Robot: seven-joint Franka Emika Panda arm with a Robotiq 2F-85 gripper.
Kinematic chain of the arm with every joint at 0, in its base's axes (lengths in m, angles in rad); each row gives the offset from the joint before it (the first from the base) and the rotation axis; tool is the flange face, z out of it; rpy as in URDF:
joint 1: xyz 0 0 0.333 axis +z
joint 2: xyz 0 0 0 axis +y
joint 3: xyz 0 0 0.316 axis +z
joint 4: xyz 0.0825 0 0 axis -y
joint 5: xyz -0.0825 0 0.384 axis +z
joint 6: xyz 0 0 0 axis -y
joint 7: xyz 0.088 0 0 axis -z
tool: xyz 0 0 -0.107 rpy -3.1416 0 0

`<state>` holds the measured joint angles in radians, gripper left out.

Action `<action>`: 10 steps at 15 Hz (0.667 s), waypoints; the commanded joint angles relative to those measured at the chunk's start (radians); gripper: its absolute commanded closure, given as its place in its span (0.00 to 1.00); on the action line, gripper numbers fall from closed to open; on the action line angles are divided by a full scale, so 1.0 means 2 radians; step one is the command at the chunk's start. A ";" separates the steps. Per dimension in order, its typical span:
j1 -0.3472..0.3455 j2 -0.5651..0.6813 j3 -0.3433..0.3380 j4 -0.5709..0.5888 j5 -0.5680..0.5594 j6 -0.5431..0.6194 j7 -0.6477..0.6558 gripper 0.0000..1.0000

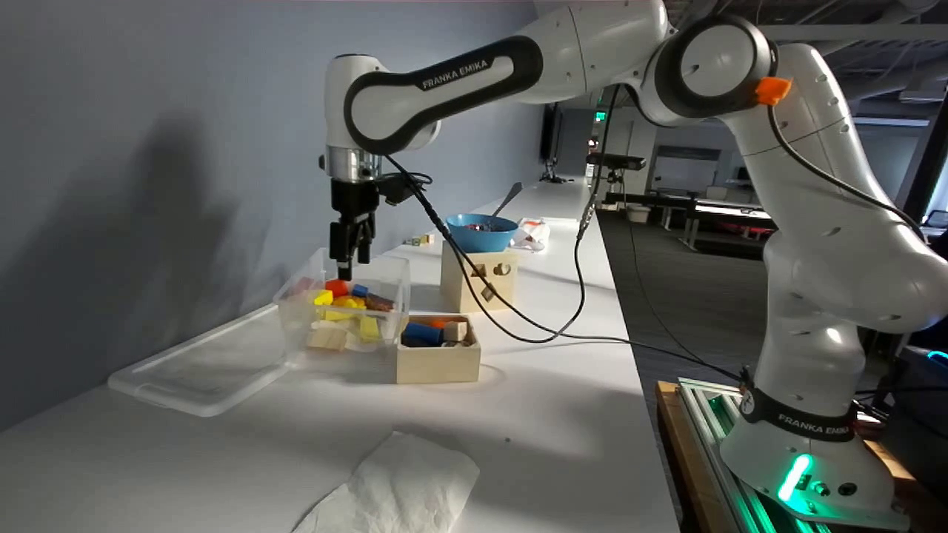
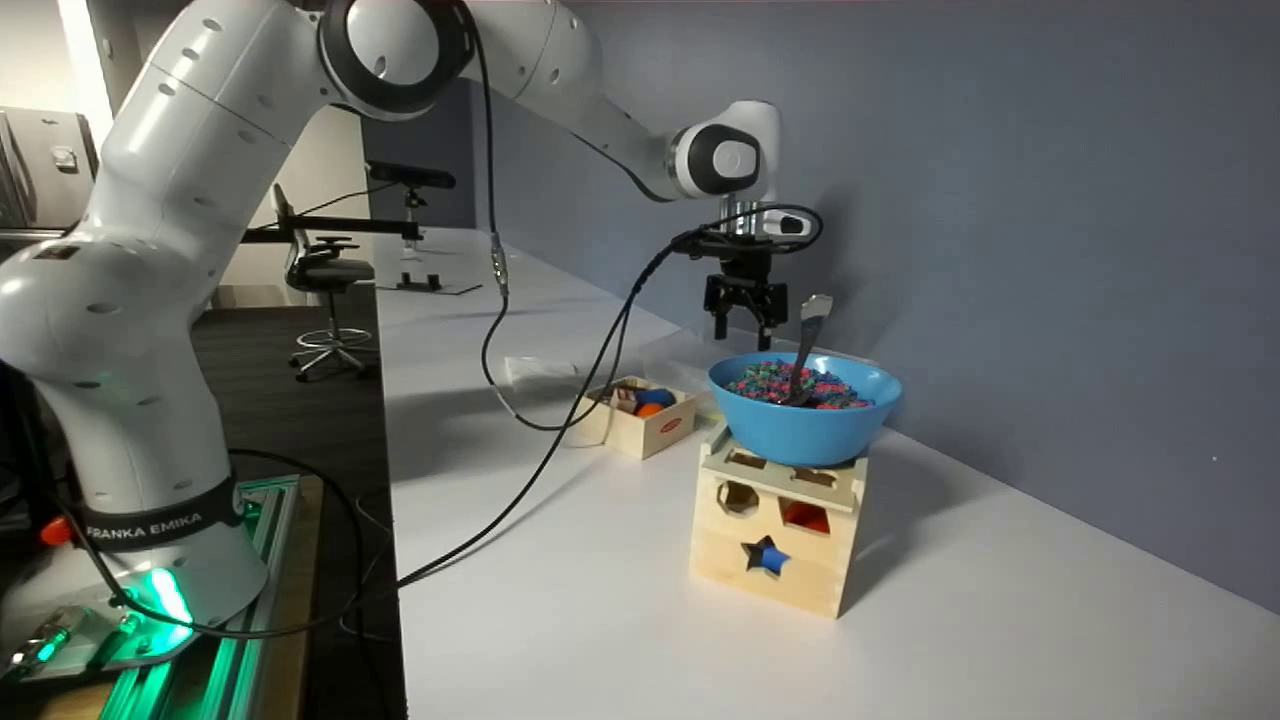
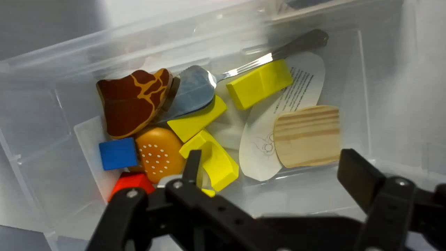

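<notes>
In both exterior views my gripper points down. It hangs above a transparent plastic bin, touching nothing. In the wrist view the gripper stands open, its fingers wide apart with nothing between them. Below, in the bin, lie a brown steak-shaped piece, an orange bun with white dots, a blue block and a red block. Several yellow blocks, a spatula, a white paper shape and a striped wooden piece are there too. One finger partly hides a yellow block.
The bin's lid lies beside it against the wall. A small wooden box with blocks stands next to the bin. Beyond is a shape-sorter box bearing a blue bowl with an upright utensil. Crumpled paper lies near.
</notes>
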<state>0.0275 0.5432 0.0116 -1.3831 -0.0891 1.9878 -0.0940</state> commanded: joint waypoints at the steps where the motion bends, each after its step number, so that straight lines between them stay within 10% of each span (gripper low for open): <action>1: 0.016 0.008 -0.006 0.001 -0.030 0.001 0.010 0.00; 10: 0.055 0.051 0.027 -0.016 -0.034 0.020 -0.024 0.00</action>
<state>0.1196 0.6408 0.0379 -1.4130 -0.1437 1.9914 -0.1072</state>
